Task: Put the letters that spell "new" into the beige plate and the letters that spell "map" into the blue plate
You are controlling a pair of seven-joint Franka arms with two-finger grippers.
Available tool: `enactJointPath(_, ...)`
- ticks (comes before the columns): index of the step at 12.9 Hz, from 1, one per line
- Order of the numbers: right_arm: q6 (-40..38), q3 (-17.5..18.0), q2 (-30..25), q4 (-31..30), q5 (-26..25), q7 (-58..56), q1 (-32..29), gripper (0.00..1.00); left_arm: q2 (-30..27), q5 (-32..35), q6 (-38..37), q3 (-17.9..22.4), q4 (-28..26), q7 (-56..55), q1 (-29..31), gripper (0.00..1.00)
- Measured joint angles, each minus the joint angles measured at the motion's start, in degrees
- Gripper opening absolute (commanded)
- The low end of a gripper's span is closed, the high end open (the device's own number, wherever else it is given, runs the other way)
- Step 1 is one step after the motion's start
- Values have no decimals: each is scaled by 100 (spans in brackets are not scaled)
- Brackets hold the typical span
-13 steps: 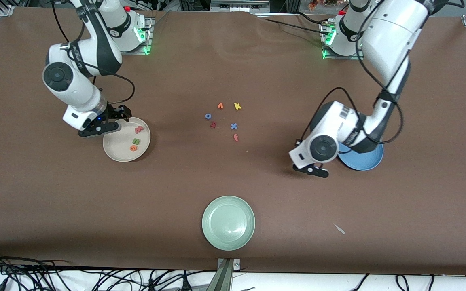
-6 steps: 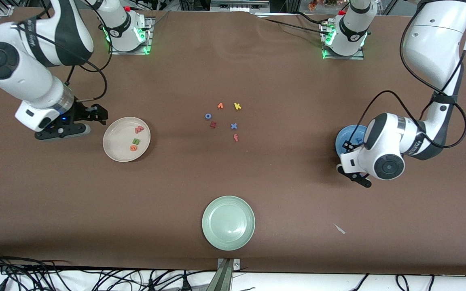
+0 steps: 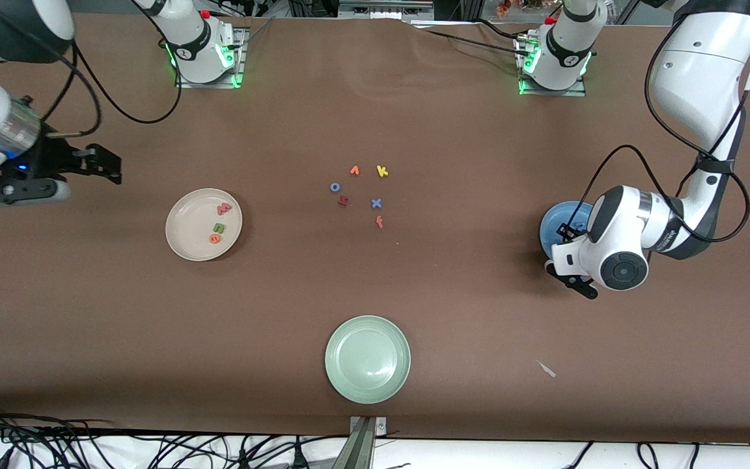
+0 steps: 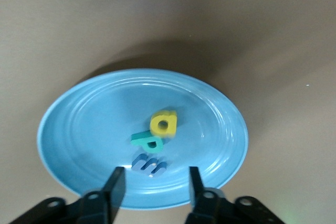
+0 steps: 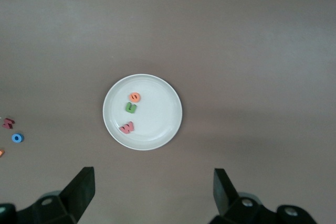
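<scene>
Both sets sorted: n, e, w (image 3: 219, 227) in beige plate (image 3: 183, 238); m, a, p (image 4: 156, 144) in blue plate (image 4: 79, 129). Left gripper (image 4: 153, 187) over blue plate, jaws apart, empty, a released. Right gripper (image 5: 152, 190) spread wide, empty, raised above the tabletop beside beige plate.

Right gripper (image 3: 98, 163), jaws spread wide and empty, now off the beige plate (image 3: 183, 244) and up toward the right arm's end of the table. Left gripper (image 4: 152, 190) now over the blue plate (image 4: 79, 129), jaws parted, yellow a (image 4: 164, 123) lying in the plate by teal p (image 4: 147, 141) and blue m (image 4: 148, 163).
</scene>
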Motion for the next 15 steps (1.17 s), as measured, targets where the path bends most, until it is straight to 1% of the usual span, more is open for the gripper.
enactJointPath(2, -134, -190, 0, 111, 39, -4, -7, 100, -113, 0, -350, -1, 229, -9, 1, 100)
enactJointPath(5, -211, -196, 8, 199, 42, -4, -1, 100, -586, -142, -757, -16, 348, -309, 2, 100)
enactJointPath(9, -257, -191, 17, 456, 41, -4, 4, 100, -1269, -971, -1412, -60, 351, -1293, 1, 100)
enactJointPath(11, -259, -187, 21, 601, 63, -4, 6, 100, -1581, -1255, -1598, -50, 351, -1616, 47, 100)
enactJointPath(15, -313, -89, 60, 700, 97, -19, 73, 100, -2080, -1632, -1733, -34, 347, -1758, 628, 100)
